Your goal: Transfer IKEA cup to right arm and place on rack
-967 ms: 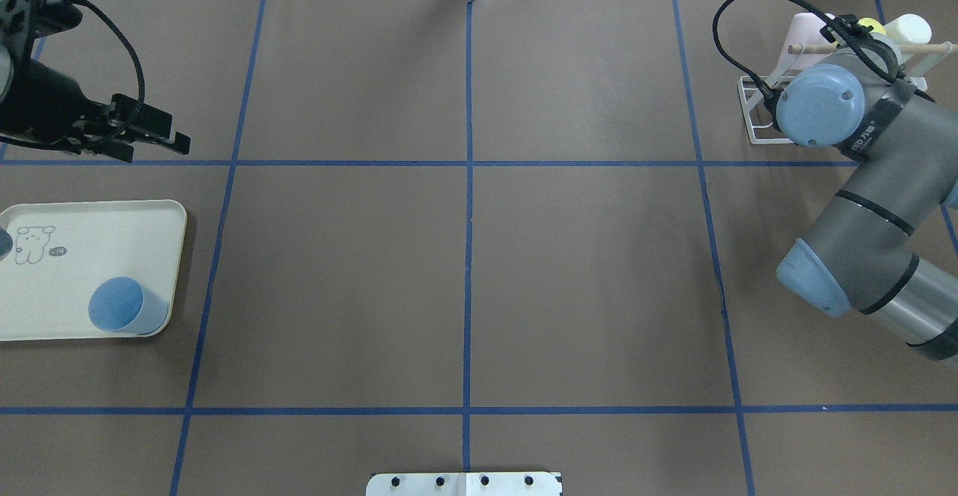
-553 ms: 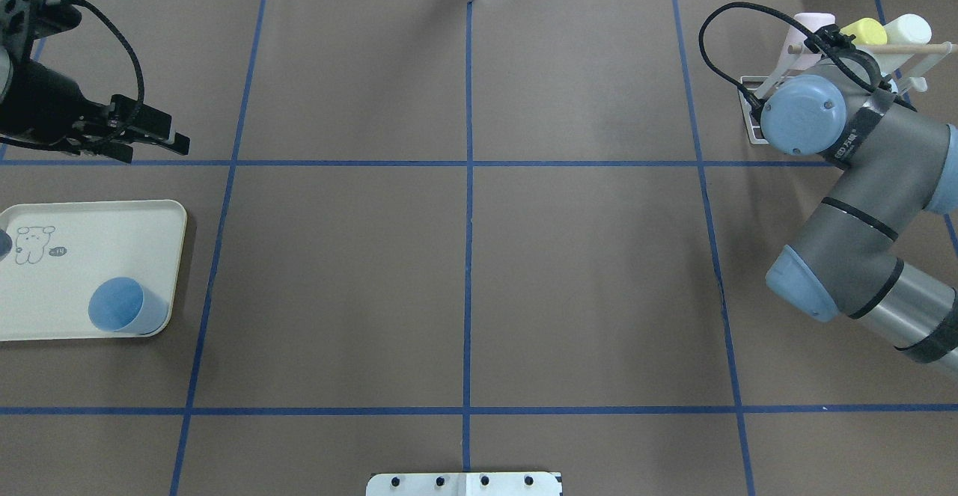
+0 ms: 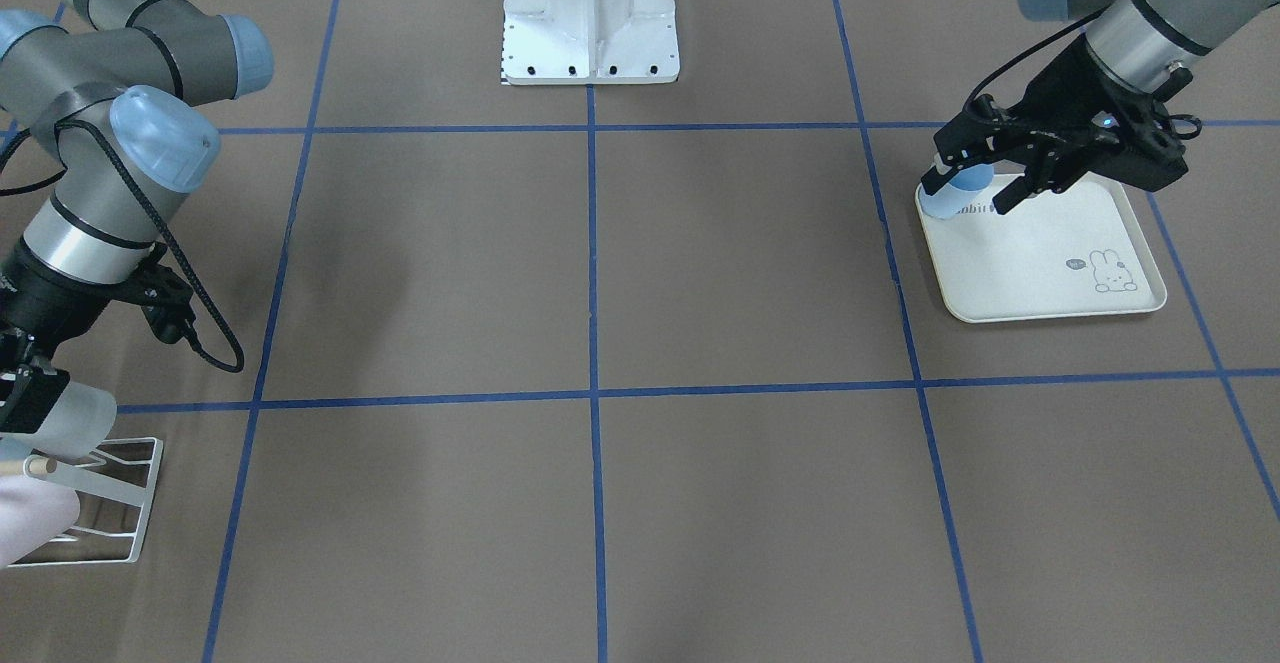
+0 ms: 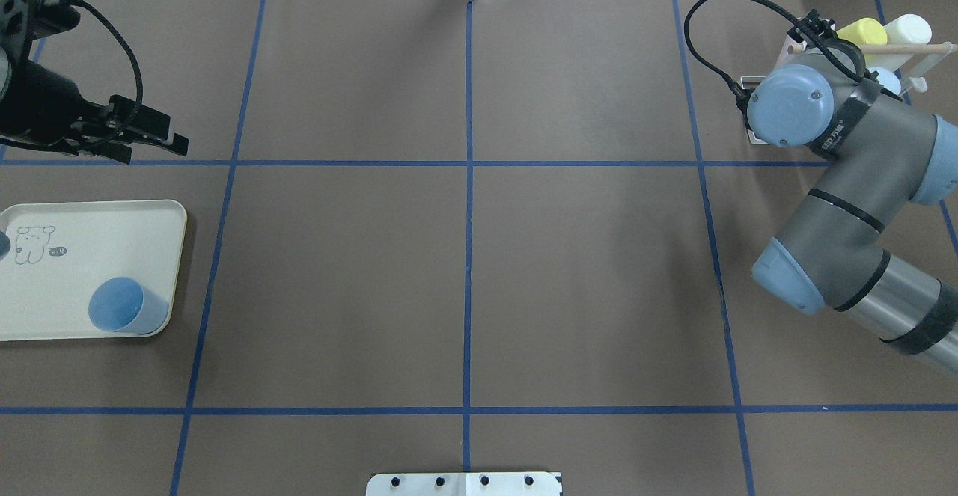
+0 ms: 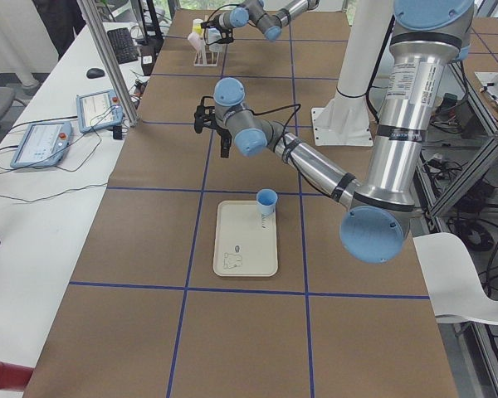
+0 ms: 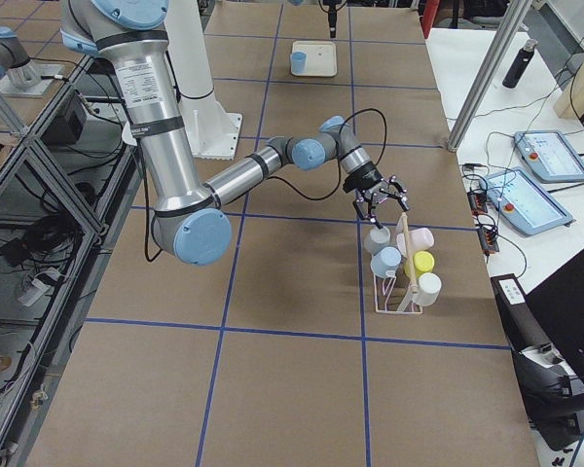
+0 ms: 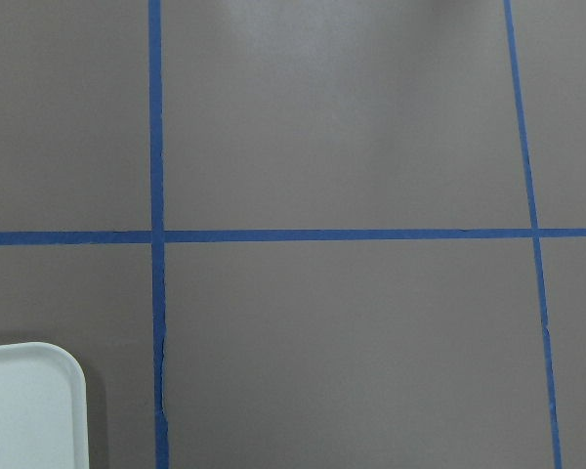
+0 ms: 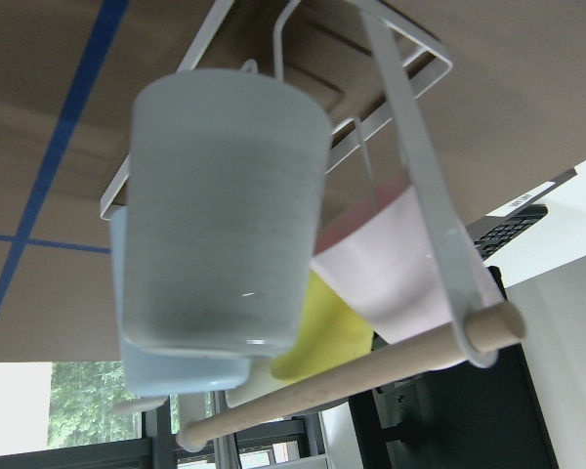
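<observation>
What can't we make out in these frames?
- Right gripper: cut off by the front view's edge, under the right arm overhead; open or shut unclear.
- Rack: mostly behind that arm overhead.
- Blue cup: partly covered by the left gripper, front view.

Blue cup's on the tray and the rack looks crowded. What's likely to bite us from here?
1. The rack already holds five cups, so the blue cup has only one free slot.
2. The right gripper hangs close above the grey cup; a sideways move might knock it off.
</observation>
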Action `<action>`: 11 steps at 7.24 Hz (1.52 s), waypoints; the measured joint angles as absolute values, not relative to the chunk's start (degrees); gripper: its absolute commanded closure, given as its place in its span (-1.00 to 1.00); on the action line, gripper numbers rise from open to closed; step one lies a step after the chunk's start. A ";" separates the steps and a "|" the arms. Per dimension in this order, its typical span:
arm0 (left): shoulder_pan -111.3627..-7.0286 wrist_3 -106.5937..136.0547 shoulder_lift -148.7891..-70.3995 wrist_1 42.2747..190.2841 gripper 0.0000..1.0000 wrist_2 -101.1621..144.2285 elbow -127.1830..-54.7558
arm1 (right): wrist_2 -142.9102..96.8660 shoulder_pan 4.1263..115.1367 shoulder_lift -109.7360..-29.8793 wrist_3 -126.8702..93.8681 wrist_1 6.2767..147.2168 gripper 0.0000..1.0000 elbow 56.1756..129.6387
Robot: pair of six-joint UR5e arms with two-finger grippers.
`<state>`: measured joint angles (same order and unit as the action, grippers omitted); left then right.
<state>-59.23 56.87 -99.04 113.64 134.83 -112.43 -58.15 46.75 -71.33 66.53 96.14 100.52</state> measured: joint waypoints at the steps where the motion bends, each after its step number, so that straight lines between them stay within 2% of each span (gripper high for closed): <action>1: -59.42 56.21 -98.27 113.66 -1.00 134.80 -112.61 | -59.37 46.80 -69.96 64.39 96.20 -0.95 101.58; 7: -59.89 42.68 -86.24 113.98 -1.00 124.20 -113.26 | -90.95 47.18 -66.78 24.59 93.65 -0.98 111.24; 11: -52.86 42.12 -81.18 117.58 -1.00 120.50 -113.62 | -101.58 45.14 -66.94 -19.83 68.93 -0.99 111.82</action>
